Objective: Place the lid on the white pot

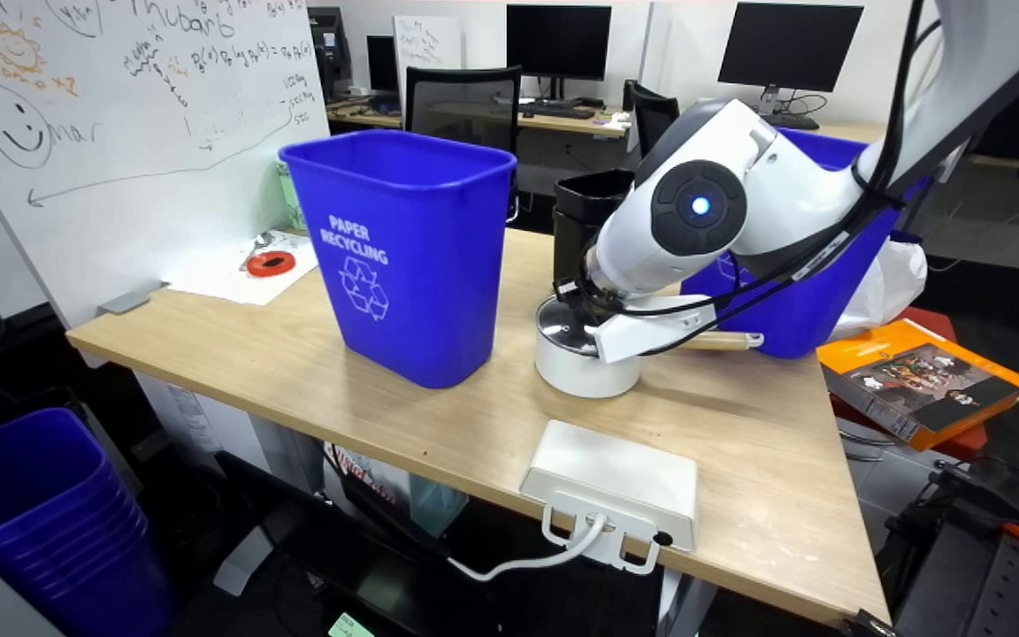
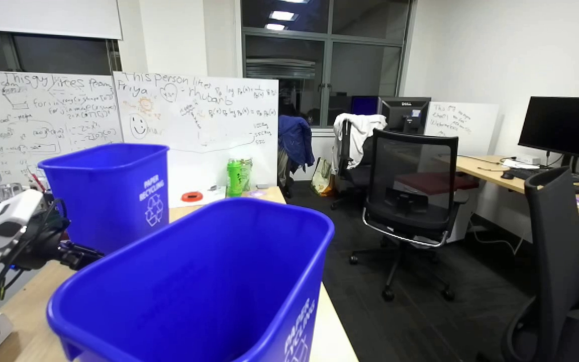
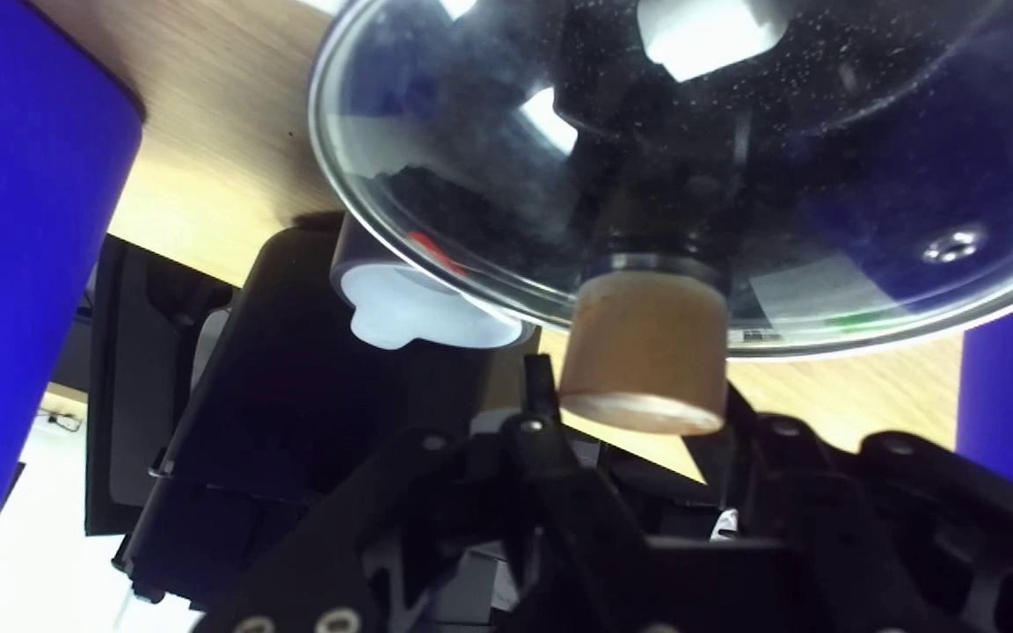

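The white pot [image 1: 589, 375] stands on the table, its pale handle [image 1: 724, 340] pointing right under the arm. The glass lid [image 1: 561, 327] lies over the pot's mouth; I cannot tell whether its rim sits flush all round. In the wrist view the lid [image 3: 489, 167] fills the top, its brown knob [image 3: 643, 347] toward my gripper. My gripper [image 3: 638, 396] has a finger close against each side of the knob, with a thin gap beside the left fingertip. In an exterior view the gripper [image 2: 88, 255] shows, but the near bin hides pot and lid.
A blue bin [image 1: 412, 265] stands left of the pot, another blue bin [image 1: 784, 310] right behind the arm. A black container [image 1: 573, 217] is behind the pot. A white box [image 1: 620, 469] with a cable sits at the table's front edge. A grey round thing [image 3: 427, 308] is near the lid.
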